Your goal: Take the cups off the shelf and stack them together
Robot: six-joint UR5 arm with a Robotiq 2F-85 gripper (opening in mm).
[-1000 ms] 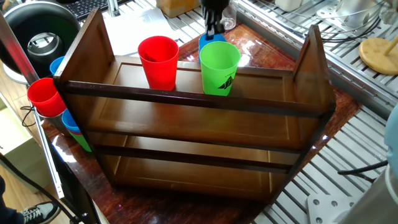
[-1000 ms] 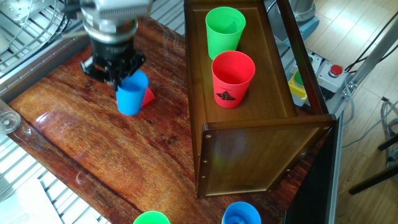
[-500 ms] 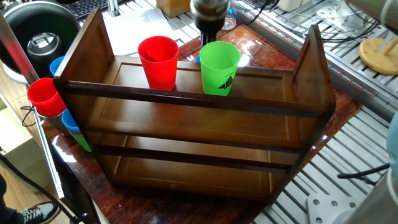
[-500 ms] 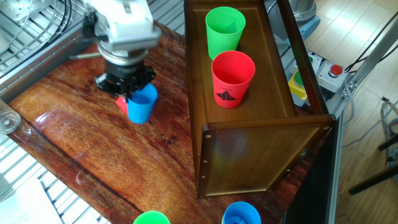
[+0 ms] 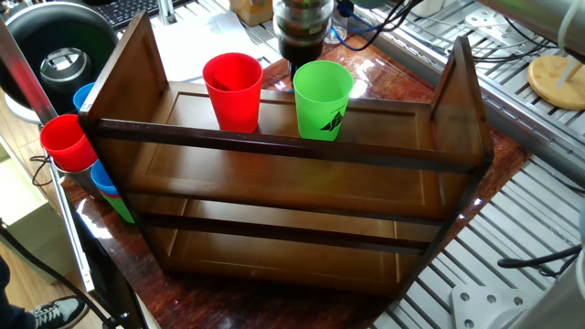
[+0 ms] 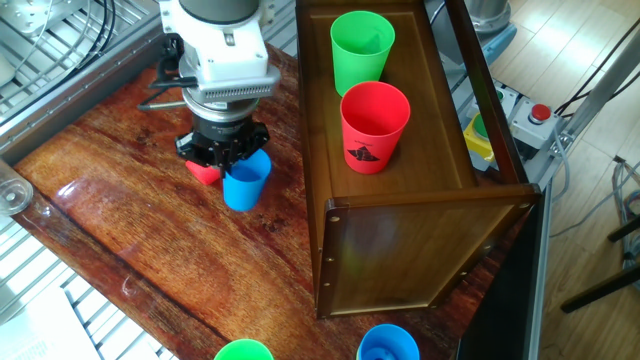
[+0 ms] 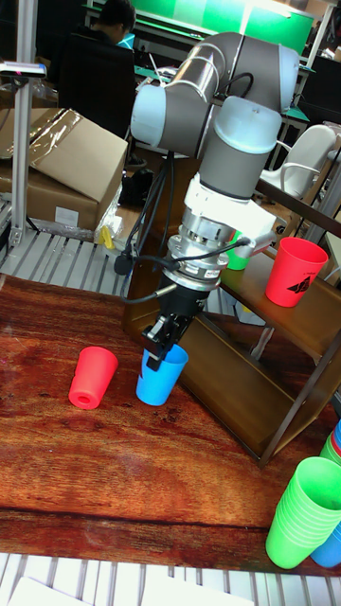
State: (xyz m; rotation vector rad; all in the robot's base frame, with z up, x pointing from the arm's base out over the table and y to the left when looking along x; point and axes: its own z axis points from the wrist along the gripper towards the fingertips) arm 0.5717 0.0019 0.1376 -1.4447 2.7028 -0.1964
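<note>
In the tall fixed view, the tabletop [image 7: 142,473] is carrying two cups clear of the shelf [image 7: 256,379], besides the nested stacks at the right. Toward the near edge, a red cup [image 7: 92,376] is lying mouth down, or tipped over; which one is unclear. Just beside it the blue cup [image 7: 159,374] is hanging tilted in the claw [image 7: 163,346], which is gripping its rim, one finger inside and one outside. The blue cup is sitting close to the tabletop; whether it is touching cannot be told.

Farther back, the shelf is taking up the far side of the tabletop. On its top tier a second red cup [image 6: 375,127] and the green cup [image 6: 361,50] are standing upright, side by side and apart, untouched.

By the look of it the task is roughly half done: two cups are off the shelf but not nested, and two are waiting on the shelf. Stacking seems not yet begun.
</note>
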